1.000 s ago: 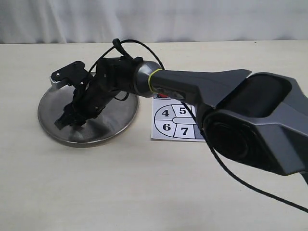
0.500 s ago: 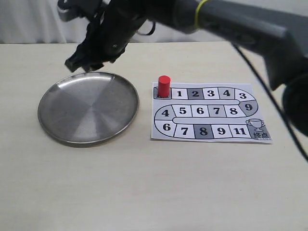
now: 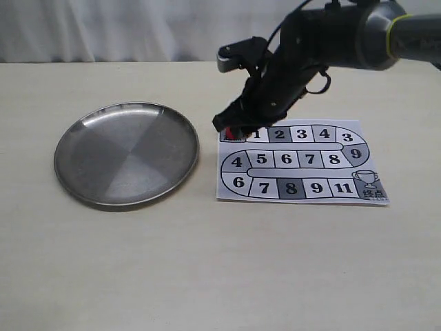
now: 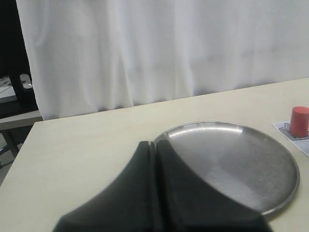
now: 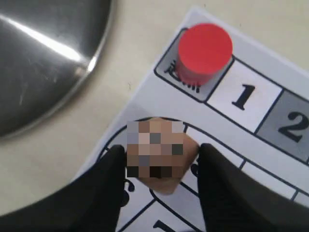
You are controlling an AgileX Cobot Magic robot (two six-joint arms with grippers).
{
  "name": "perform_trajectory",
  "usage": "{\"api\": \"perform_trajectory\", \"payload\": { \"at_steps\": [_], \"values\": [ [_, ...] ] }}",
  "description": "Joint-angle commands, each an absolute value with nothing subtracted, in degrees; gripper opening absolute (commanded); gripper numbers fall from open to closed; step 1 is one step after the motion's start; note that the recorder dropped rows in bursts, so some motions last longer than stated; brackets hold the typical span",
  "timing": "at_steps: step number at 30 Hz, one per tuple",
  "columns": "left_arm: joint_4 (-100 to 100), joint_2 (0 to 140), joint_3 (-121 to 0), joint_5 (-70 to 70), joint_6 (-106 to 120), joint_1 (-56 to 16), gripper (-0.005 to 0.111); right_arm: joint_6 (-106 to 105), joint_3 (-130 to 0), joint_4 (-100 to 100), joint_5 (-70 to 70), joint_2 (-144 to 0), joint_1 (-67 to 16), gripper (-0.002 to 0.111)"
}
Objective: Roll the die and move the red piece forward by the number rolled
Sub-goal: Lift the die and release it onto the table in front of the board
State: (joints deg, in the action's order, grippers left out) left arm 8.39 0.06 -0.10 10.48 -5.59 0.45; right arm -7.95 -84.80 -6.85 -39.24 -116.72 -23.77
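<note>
My right gripper (image 5: 162, 150) is shut on the die (image 5: 166, 181), a pale tan cube held between both black fingers just above the printed board (image 5: 270, 82). The red piece (image 5: 204, 50) stands upright on the start square, next to square 1 and a short way beyond the die. In the exterior view the right gripper (image 3: 231, 128) hangs low over the board's left end and hides most of the red piece (image 3: 228, 133). My left gripper (image 4: 155, 145) is shut with nothing in it, well above the table and back from the steel plate (image 4: 270, 209), and sees the red piece (image 4: 299, 121).
The round steel plate (image 3: 69, 181) lies left of the board (image 3: 303, 181) with nothing in it. The board's numbered track runs right to a trophy square (image 3: 369, 183). A white curtain (image 3: 138, 27) backs the table.
My right arm lifted out of the plate, swung right and came down over the board's left end beside the red piece. The plate and board have not moved.
</note>
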Motion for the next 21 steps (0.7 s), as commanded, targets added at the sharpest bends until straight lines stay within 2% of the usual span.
{"api": "perform_trajectory", "payload": {
  "at_steps": [1, 10, 17, 21],
  "values": [
    [8.3, 0.0, 0.0, 9.9, -5.6, 0.0, 0.0, -7.4, -81.9, -6.5, -34.4, -116.2, -23.2, 0.004],
    [8.3, 0.0, 0.0, 9.9, -5.6, 0.0, 0.0, -7.4, -81.9, -6.5, -34.3, -116.2, -23.3, 0.008],
    [8.3, 0.0, 0.0, 9.9, -5.6, 0.0, 0.0, -7.4, -81.9, -4.7, -32.6, -116.2, -23.3, 0.045],
    [8.3, 0.0, 0.0, 9.9, -5.6, 0.0, 0.0, -7.4, -81.9, -4.7, -30.7, -116.2, -23.3, 0.062]
  ]
}}
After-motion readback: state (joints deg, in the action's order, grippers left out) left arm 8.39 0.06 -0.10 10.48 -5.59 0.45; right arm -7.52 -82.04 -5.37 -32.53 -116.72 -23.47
